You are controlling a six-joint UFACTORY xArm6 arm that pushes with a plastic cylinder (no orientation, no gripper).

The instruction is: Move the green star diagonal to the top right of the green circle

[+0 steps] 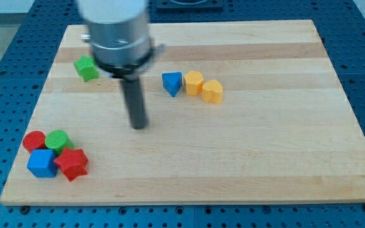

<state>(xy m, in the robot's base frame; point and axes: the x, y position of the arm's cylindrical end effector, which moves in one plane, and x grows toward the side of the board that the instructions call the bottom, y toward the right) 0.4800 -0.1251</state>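
The green star (86, 68) lies near the view's upper left of the wooden board (265, 145). The green circle (58, 140) sits at the lower left, packed in a cluster with a red circle (34, 140), a blue cube (42, 163) and a red star (72, 164). My tip (138, 126) is down on the board, to the right of and below the green star and to the upper right of the cluster, touching no block.
A blue triangle (172, 83), a yellow hexagon (194, 83) and a yellow heart-like block (212, 92) stand in a row right of the rod. The arm's grey body (116, 31) hangs over the board's top left.
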